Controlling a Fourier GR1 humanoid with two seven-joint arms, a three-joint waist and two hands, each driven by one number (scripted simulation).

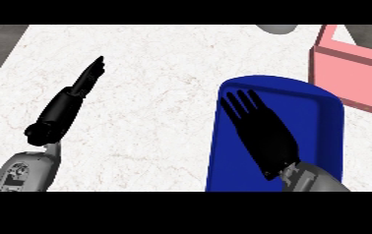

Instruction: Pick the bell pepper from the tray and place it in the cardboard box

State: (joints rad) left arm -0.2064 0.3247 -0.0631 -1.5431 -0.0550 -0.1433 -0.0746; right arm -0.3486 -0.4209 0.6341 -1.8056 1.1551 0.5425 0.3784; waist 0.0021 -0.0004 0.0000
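A blue tray (pixel 320 110) lies on the counter at the lower right. My right hand (pixel 265 132) hovers flat over the tray, fingers straight and pointing away from me; it covers the tray's middle. No bell pepper shows anywhere; whether one lies under the hand I cannot tell. A pink box (pixel 345 68) stands at the right edge, just beyond the tray, partly cut off by the frame. My left hand (pixel 73 98) rests open at the left, fingers straight, holding nothing.
White marbled counter (pixel 160 80) spreads between the two hands. A grey rounded object (pixel 276 28) peeks in at the top edge. A dark strip (pixel 9 39) marks the counter's far left edge.
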